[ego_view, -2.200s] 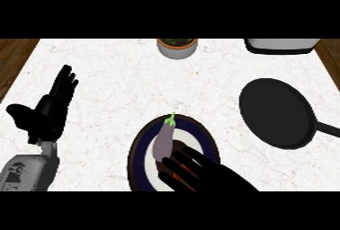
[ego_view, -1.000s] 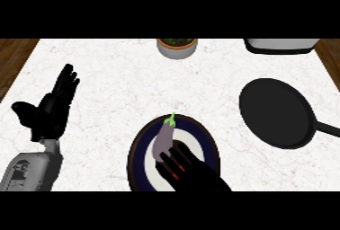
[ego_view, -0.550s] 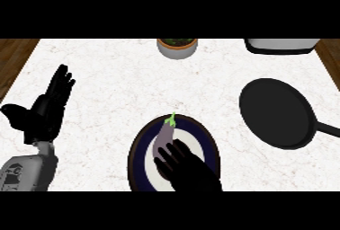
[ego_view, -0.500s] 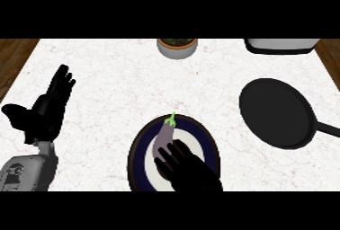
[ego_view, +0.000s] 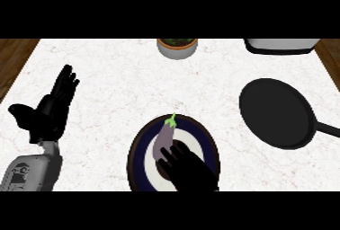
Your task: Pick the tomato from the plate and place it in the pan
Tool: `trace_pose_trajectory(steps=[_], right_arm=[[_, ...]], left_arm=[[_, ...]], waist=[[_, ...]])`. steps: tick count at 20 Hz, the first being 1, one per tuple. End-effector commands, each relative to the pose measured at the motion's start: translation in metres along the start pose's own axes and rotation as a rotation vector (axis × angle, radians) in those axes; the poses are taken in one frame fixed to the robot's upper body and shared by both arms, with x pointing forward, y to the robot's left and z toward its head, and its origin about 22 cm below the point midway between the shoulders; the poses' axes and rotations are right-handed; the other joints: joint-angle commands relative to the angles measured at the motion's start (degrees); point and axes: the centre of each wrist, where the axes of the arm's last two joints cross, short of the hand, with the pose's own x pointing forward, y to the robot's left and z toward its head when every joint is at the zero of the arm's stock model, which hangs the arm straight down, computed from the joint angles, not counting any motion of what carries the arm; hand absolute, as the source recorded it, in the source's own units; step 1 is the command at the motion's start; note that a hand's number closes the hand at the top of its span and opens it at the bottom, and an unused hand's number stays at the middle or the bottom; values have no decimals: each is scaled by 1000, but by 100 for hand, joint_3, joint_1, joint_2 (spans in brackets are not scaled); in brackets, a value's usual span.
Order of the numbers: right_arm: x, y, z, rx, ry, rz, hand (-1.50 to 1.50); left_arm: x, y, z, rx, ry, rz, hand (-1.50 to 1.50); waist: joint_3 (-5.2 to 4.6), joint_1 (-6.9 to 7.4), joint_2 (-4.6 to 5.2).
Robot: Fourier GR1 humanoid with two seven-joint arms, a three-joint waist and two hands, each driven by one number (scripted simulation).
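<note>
On a white marbled tabletop, the right hand rests over a dark-rimmed plate near the front edge, fingers spread across a smooth purple eggplant; no tomato shows. The eggplant's long axis runs away from the hand, green stem toward the far edge. The round black pan lies well apart toward the right edge. The left hand rests open at the left edge.

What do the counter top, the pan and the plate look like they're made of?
The counter top looks like white marble or a stone lookalike, going by its faint grey veins. The pan is flat matt black with no shine, perhaps cast iron or a coated metal. The plate, with a dark rim and a pale centre, may be glazed ceramic, though that is a guess.
</note>
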Motion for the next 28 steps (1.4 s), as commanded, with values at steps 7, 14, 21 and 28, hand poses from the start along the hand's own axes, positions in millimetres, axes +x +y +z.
trace_pose_trajectory(steps=[7,14,21,28], right_arm=[[-9,4,-4,1,-126,67,150],[7,43,6,97,304,-373,150],[28,4,20,-162,561,-516,150],[48,-55,48,-607,626,-500,150]], left_arm=[[0,0,-9,-11,12,-11,0],[-4,0,-1,24,4,-5,0],[-12,-2,-3,20,-18,-1,0],[2,2,-7,16,14,3,0]], waist=[[1,-13,10],[7,-185,45],[-1,-47,11],[0,-43,-12]])
